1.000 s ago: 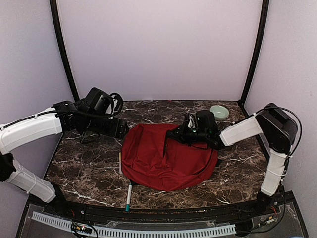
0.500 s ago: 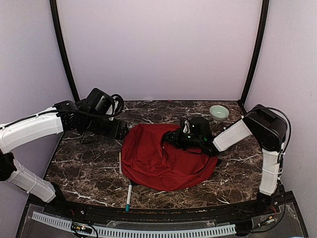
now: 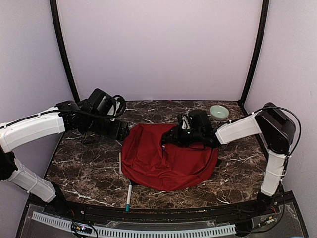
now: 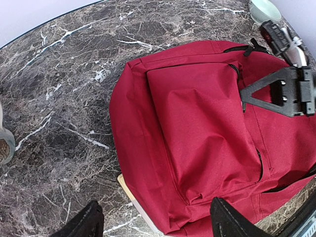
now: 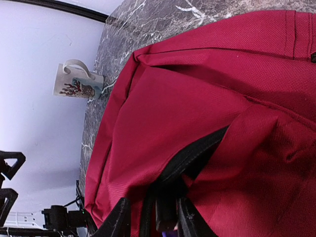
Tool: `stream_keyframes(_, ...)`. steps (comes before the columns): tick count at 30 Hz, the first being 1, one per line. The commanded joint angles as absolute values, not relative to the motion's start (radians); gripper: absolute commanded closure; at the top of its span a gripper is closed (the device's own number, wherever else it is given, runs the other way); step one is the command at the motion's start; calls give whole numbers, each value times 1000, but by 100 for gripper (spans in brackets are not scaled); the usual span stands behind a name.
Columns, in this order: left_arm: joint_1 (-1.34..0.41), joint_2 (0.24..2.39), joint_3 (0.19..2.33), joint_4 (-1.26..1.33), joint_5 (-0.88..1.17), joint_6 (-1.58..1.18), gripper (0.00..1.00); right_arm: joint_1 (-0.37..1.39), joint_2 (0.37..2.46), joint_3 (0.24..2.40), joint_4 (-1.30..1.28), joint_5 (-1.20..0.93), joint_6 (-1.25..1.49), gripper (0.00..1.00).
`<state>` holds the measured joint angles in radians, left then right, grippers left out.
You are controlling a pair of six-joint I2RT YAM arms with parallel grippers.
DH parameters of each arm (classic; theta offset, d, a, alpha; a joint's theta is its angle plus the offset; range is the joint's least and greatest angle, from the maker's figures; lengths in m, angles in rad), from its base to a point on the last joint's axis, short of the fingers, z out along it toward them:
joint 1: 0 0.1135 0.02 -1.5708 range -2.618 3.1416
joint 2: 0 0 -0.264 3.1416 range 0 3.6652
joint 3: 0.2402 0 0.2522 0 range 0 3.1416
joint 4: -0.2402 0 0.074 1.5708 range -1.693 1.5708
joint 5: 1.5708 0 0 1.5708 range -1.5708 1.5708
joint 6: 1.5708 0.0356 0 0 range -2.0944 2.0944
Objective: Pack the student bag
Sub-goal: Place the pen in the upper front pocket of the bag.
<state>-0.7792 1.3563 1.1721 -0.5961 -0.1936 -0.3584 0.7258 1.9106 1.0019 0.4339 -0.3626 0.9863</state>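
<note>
A green bowl (image 3: 219, 112) was seen at the far right corner of the marble table (image 3: 84, 171), a pen (image 3: 129, 197) near its front edge.

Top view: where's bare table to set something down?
Largest bare patch: front-left marble, bordered by the left arm, student bag and pen. Smaller strip right of the bag, before the right arm's base. Crowded: the bag's back edge, where the right gripper and left gripper sit.
</note>
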Motion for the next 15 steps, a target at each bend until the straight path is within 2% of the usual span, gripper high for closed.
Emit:
stream_keyframes(1,-779,1341,1167,-571,-201,-344,24,733,1791,1007,235,-338,855,65)
stream_keyframes(11,-779,1354,1158,-527,-172,-339,23,733,1586,983,-56,-221,699,63)
stream_keyframes(15,-780,1344,1166,-508,-167,-324,18,734,1468,970,-163,-149,637,63)
